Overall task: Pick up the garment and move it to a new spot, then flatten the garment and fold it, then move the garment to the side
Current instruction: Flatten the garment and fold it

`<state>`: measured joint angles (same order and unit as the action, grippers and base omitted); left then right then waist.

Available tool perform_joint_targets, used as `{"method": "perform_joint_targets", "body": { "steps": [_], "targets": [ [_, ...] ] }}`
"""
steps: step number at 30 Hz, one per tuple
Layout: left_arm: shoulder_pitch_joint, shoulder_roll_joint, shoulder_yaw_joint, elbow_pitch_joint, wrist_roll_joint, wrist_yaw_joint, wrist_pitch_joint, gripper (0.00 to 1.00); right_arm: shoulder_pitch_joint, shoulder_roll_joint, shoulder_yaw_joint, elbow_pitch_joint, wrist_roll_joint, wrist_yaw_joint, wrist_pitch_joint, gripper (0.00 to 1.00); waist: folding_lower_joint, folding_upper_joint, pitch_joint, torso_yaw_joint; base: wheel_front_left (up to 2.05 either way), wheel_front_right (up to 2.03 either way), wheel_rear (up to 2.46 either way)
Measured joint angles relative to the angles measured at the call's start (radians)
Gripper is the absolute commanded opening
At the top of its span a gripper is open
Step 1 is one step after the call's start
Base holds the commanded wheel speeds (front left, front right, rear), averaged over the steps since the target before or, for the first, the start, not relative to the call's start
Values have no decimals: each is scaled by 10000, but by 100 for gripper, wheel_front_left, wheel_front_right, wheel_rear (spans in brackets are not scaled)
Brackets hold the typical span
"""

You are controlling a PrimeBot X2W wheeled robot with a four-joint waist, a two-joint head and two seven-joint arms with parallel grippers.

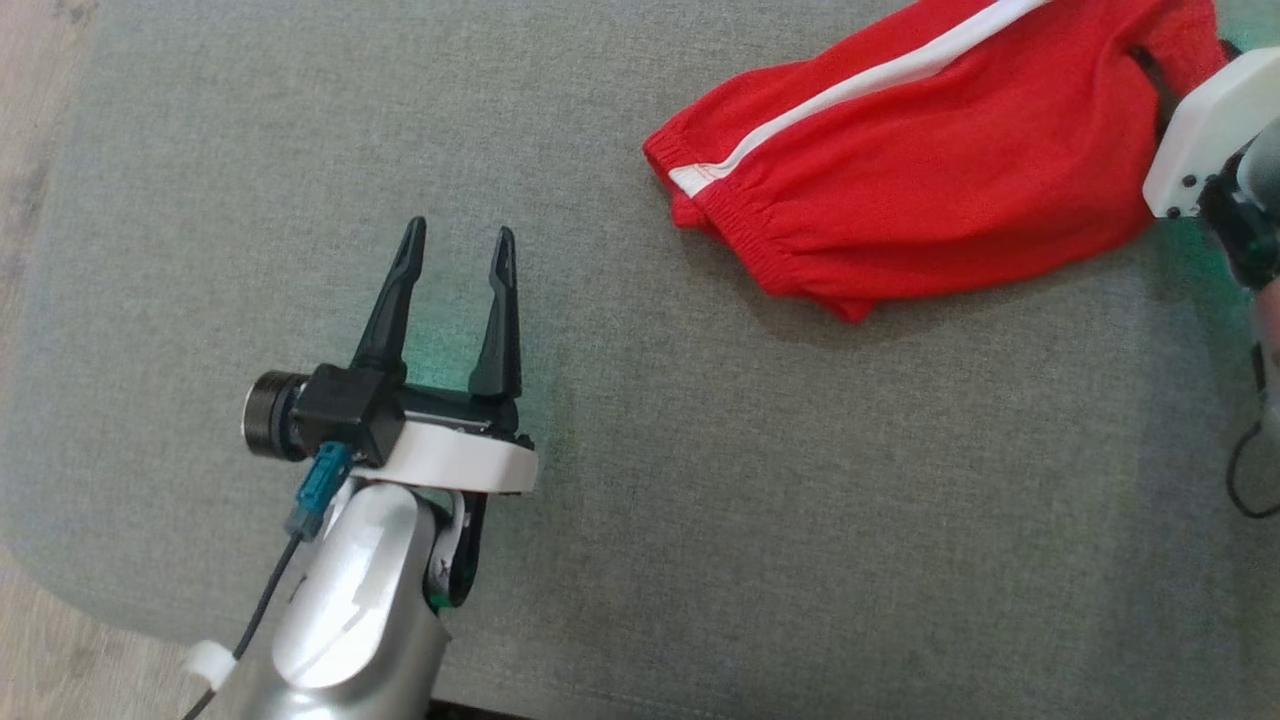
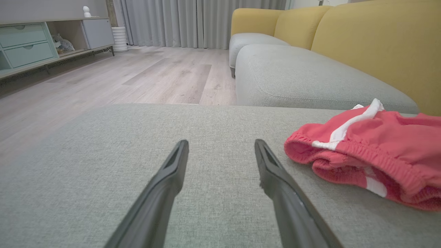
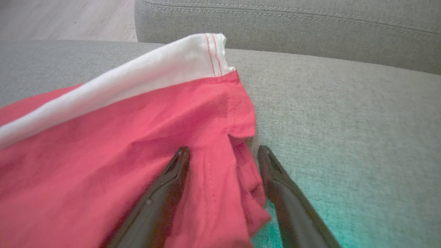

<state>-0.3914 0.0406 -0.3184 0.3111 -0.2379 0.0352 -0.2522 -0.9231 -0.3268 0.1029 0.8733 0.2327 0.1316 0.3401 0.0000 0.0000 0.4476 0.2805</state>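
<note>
The red cloth shorts with a white side stripe point(image 1: 930, 180) are lying crumpled, not yet flattened, on the grey woven seat cushion point(image 1: 700, 500), toward the far right of the head view. Their long axis, marked by the stripe, is running on a diagonal. The gathered elastic waistband point(image 1: 740, 215) is pointing down and left toward the left gripper point(image 1: 459, 232), and the leg hem point(image 3: 236, 100) is lying at the opposite end, by the right arm. The left gripper is hovering over bare cushion with its 2 fingers spread wide and nothing between them. The shorts are lying ahead and to its right, well apart from it, as the left wrist view confirms. The right gripper point(image 3: 224, 149) is clearly the nearer of the 2. Its fingers are also standing apart, straddling a loose fold at the hem edge, 1 finger over red cloth and the other just beside the edge over the cushion. It is not clamping anything. Judgement: the pick-up is falling to the right arm, which is needing only to sink and close on that fold. The risk is pinching 1 thin layer and losing it on the lift.
</note>
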Motion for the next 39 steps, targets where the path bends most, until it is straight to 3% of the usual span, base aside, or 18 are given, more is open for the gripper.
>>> {"method": "perform_joint_targets", "body": {
  "steps": [1,10,18,24,33,39],
  "targets": [
    [-1,-8,-25,0,-2,2,0,100,-34,-48,159,48,96,0,73,0,0,0,-4,-1,0,0,0],
    [1,-15,-21,65,2,90,0,100,60,-125,1062,81,970,0,-740,0,0,0,-251,-241,0,0,0],
    [208,-15,171,153,109,52,0,100,1380,125,1068,-995,2107,0,-1825,0,0,0,-967,-766,0,0,0],
    [755,-12,343,249,286,-52,0,100,2787,466,67,-1682,2197,0,-2148,0,-1,0,-1648,-1348,0,0,0],
    [1225,-4,439,253,295,-132,0,100,4865,1306,-2694,-2583,1321,0,-2228,0,-3,0,-2486,-2016,0,0,0],
    [1308,-2,414,259,378,-151,0,100,5155,1858,-4057,-3076,832,0,-2257,0,0,0,-2526,-2160,0,0,0]
  ]
}}
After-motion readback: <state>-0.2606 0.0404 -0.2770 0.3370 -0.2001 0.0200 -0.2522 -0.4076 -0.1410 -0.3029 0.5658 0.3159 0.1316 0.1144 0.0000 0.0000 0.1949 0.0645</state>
